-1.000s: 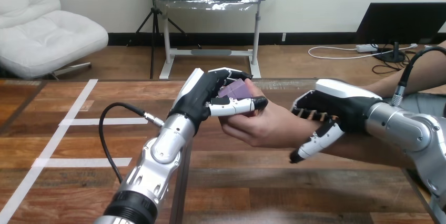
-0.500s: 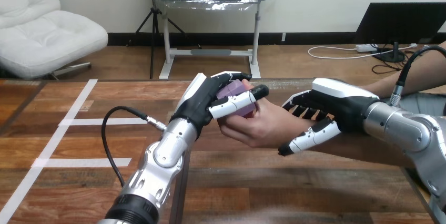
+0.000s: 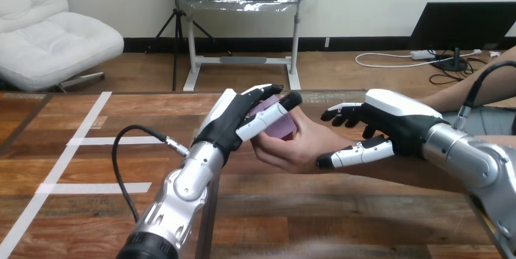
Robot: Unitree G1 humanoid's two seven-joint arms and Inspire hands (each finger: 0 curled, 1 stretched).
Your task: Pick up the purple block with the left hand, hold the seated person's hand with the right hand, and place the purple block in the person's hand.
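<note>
Purple block: 1 of them, and it sits at the fingertips of the left hand. That hand has opened and is letting go of it. Its thumb lies slantwise across the block's near face and its fingers curl over the top edge behind. Just below the thumb, the block's lower part rests against the person's hand, which is cupped palm-up under the left hand's fingertips. So both the robot's left hand and the person's hand are at the block.

1 hand of the person shows, reaching in from the right hand's side, with its forearm running back under the right arm.

The right hand is spread. Its fingers stretch out fairly straight on the far side of the person's wrist, and its thumb points straight along the near side. The wrist lies between thumb and fingers, but neither is curled round it, and I cannot tell if they touch it.

2 robot hands in all, both raised above the wooden bench, which is bare beneath them. Off to the outer side of the left hand, 3 strips of white tape lie flat on the bench: 1 long slanting strip and 2 short ones crossing toward the left arm. Nothing stands between the 2 hands except the person's hand.
</note>
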